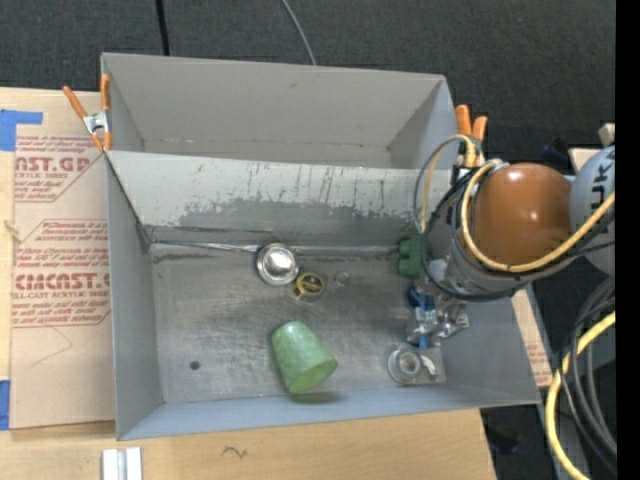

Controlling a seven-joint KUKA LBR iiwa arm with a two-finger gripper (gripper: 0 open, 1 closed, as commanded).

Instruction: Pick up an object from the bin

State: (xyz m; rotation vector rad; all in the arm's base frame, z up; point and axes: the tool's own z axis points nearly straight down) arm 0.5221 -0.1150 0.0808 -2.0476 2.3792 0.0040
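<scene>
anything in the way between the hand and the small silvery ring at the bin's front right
Nothing visible does. The hand sits just beside the small silvery ring; the green cup lies apart, to the ring's left in the view.

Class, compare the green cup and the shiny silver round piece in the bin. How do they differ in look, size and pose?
Colour: the green cup is matt pale green; the silver round piece is shiny and reflective. Size: the cup is clearly bigger than the silver piece. Pose: the cup lies tipped on its side; the silver piece sits further back. Both rest loose on the bin floor, left of the gripper.
</scene>
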